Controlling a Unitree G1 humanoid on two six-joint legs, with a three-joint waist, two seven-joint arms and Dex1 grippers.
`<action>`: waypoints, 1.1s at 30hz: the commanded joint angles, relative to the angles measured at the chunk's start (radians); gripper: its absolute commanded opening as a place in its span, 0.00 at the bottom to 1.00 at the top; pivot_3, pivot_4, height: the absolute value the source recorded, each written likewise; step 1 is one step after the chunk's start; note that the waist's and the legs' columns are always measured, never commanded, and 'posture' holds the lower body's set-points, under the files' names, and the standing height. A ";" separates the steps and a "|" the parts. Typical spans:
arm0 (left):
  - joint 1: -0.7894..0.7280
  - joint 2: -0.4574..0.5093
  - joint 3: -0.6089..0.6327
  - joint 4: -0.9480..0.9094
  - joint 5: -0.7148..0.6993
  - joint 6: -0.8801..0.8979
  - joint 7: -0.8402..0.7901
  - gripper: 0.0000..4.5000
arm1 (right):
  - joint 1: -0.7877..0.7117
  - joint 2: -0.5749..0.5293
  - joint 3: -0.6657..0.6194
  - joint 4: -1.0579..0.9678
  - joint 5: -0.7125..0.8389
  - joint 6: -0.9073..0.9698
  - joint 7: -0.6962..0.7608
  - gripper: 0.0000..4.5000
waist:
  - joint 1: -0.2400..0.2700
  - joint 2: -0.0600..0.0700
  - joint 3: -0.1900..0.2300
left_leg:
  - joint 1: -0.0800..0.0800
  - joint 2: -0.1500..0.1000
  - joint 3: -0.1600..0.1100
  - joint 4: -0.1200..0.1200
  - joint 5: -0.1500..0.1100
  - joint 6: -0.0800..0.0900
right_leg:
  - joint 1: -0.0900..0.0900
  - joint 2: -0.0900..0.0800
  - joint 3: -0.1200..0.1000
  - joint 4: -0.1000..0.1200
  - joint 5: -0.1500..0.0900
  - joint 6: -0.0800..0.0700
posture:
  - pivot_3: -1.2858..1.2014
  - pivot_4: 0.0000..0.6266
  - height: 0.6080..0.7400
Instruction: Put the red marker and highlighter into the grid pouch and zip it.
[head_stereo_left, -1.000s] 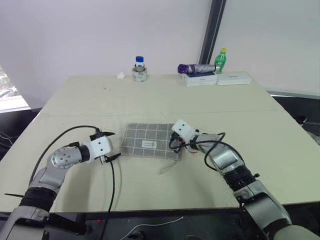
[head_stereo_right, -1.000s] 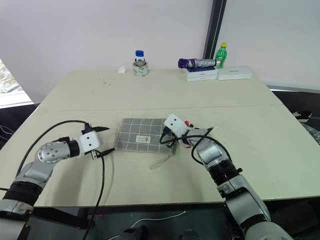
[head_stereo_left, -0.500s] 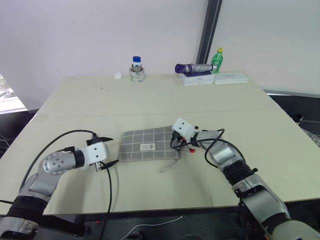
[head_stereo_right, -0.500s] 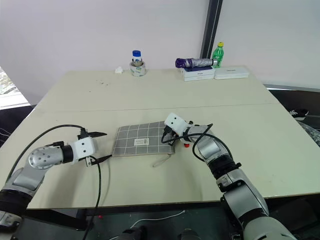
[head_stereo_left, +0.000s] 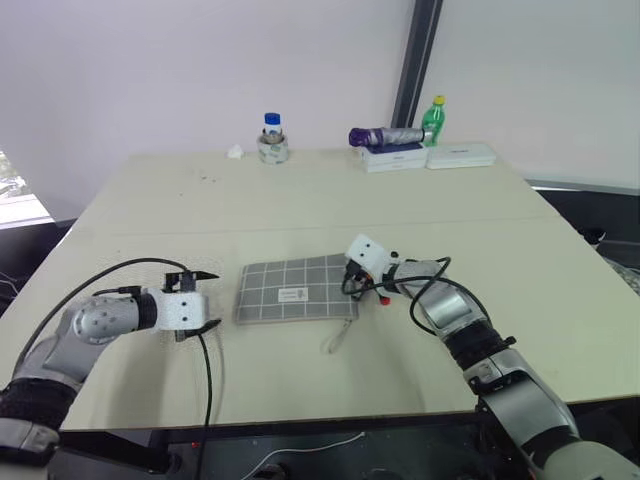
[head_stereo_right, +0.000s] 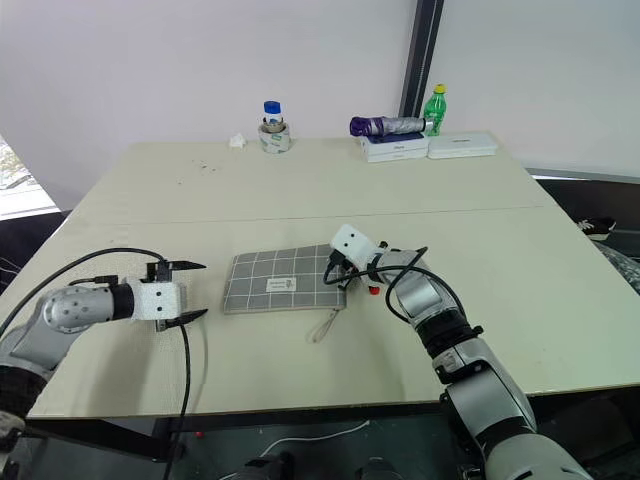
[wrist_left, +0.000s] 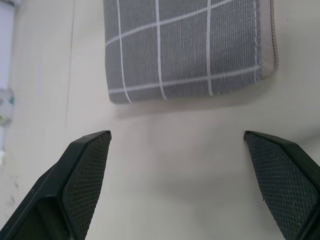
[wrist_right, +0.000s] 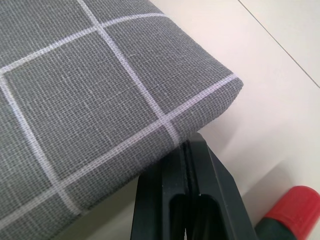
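Pale walls backed a cream surface (head_stereo_left: 300, 200) where the grid pouch (head_stereo_left: 296, 289) lay flat near the front edge. The left gripper (head_stereo_left: 207, 300) hovered just off the pouch's left end, its fingers (wrist_left: 85, 170) spread wide and holding nothing. The right gripper (wrist_right: 187, 165) pressed against the pouch's right corner with its fingers clenched together; whether they pinched any fabric was hard to tell. Grey cloth with white grid lines, a small white label and a pale pull cord (head_stereo_left: 340, 335) marked the pouch. The red marker (wrist_right: 292, 212) lay just beside the right gripper.
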 joint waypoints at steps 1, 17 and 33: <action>-0.045 -0.033 -0.058 0.082 0.098 -0.096 0.073 1.00 | -0.012 0.009 -0.013 -0.028 -0.006 -0.010 0.004 0.01 | 0.001 0.000 0.000 | 0.000 0.000 0.000 0.000 0.000 0.000 | 0.000 0.000 0.000 0.001 0.000 0.000 | 0.52 0.24 1.00; -0.147 -0.098 -0.137 0.225 0.141 -0.361 0.153 1.00 | -0.012 0.017 -0.009 -0.022 -0.010 -0.018 0.023 0.01 | -0.003 0.000 0.000 | 0.002 0.000 0.000 0.002 0.001 -0.002 | -0.001 0.000 0.001 0.008 0.000 0.000 | 0.52 0.24 1.00; 0.021 -0.019 -0.058 0.052 -0.081 -0.266 0.036 1.00 | -0.003 0.022 -0.011 -0.022 -0.020 -0.024 0.032 0.01 | -0.009 0.000 0.000 | 0.000 0.001 0.001 0.001 0.001 -0.002 | -0.005 0.002 0.004 0.010 0.000 0.000 | 0.52 0.24 1.00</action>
